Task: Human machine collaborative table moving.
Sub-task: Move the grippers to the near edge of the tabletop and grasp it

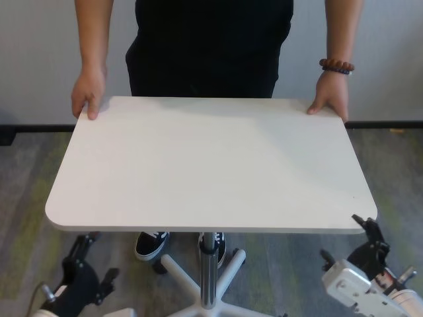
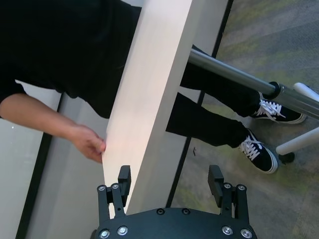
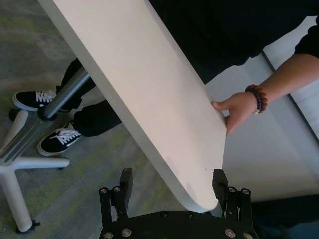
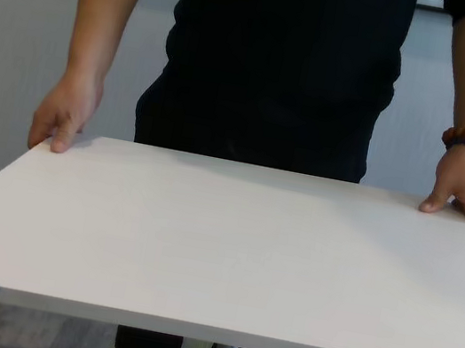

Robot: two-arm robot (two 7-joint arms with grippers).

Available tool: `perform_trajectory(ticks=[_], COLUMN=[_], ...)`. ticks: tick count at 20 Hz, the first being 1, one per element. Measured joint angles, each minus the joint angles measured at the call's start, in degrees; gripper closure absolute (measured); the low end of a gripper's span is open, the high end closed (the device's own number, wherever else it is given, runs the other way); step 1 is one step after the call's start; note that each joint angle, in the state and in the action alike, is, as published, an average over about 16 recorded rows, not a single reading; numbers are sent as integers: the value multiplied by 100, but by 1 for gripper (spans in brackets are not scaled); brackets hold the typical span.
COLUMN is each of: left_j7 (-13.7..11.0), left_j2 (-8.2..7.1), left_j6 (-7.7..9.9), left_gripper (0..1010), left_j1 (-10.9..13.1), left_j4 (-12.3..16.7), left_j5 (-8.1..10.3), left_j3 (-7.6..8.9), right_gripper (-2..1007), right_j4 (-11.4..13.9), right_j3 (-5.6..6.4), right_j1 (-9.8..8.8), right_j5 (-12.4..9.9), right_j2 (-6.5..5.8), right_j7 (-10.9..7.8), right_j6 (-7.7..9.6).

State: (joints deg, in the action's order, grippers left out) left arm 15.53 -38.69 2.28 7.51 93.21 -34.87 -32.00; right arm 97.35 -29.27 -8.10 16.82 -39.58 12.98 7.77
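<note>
The table (image 1: pixel 211 165) has a white top on a silver pole (image 1: pixel 209 264). The human (image 1: pixel 211 46) in black stands at its far side with a hand on each far corner (image 1: pixel 88 92) and a bead bracelet (image 1: pixel 337 66) on one wrist. My left gripper (image 1: pixel 84 241) is open just under the near left corner; in the left wrist view (image 2: pixel 170 180) the table's edge (image 2: pixel 149 99) runs between its fingers. My right gripper (image 1: pixel 367 226) is open at the near right corner; in the right wrist view (image 3: pixel 172 179) the rounded corner (image 3: pixel 199 189) sits between its fingers.
The table's white star base (image 1: pixel 192 284) spreads over the grey carpet under the top, close to my arms. The human's black shoes (image 1: pixel 151 244) stand beside the pole. A grey wall (image 1: pixel 39 53) with a dark skirting runs behind the human.
</note>
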Motion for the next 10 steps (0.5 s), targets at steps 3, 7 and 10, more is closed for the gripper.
perform_trajectory(ticks=[3, 7, 10], left_j7=[-28, -54, -52], left_j2=[138, 328, 464], left_j6=[50, 92, 113], left_gripper=[7, 7, 7], left_j1=[-112, -278, -400], left_j4=[-111, -273, -400], left_j5=[-178, -375, -499], left_j3=[-85, -168, -202], right_gripper=[0, 0, 0], right_j4=[-20, -66, -115], right_j3=[49, 99, 107], right_j1=[-26, -10, 50], right_j5=[11, 46, 95], right_j2=[8, 35, 75], right_j7=[-21, -68, -137], right_j6=[-3, -14, -11])
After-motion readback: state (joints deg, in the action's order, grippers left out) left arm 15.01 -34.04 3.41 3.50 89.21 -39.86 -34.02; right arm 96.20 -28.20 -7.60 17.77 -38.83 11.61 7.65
